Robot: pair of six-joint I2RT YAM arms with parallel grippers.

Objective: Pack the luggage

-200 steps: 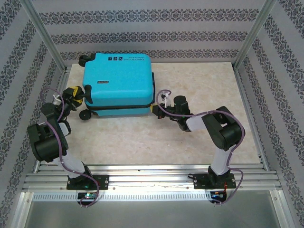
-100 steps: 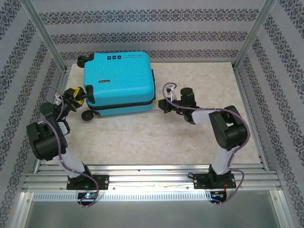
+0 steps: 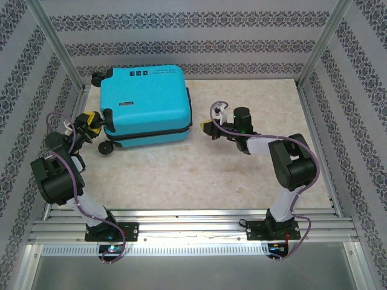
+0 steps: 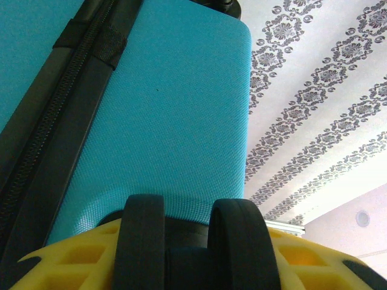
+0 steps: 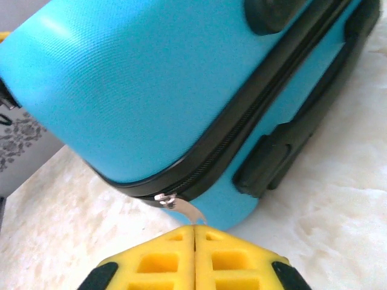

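On the pale marbled bench (image 3: 242,175), the right tool (image 5: 195,232) is clenched, its yellow pads (image 5: 158,261) meeting. The tip of a silver zipper pull (image 5: 181,209) reaches their seam; whether it is pinched I cannot tell. The left tool (image 4: 188,266) grasps a black twin wheel (image 4: 143,241) on the left side of the small turquoise hard-shell suitcase (image 3: 145,99). The suitcase lies closed and flat at the bench's far left, near the patterned back wall (image 3: 242,48).
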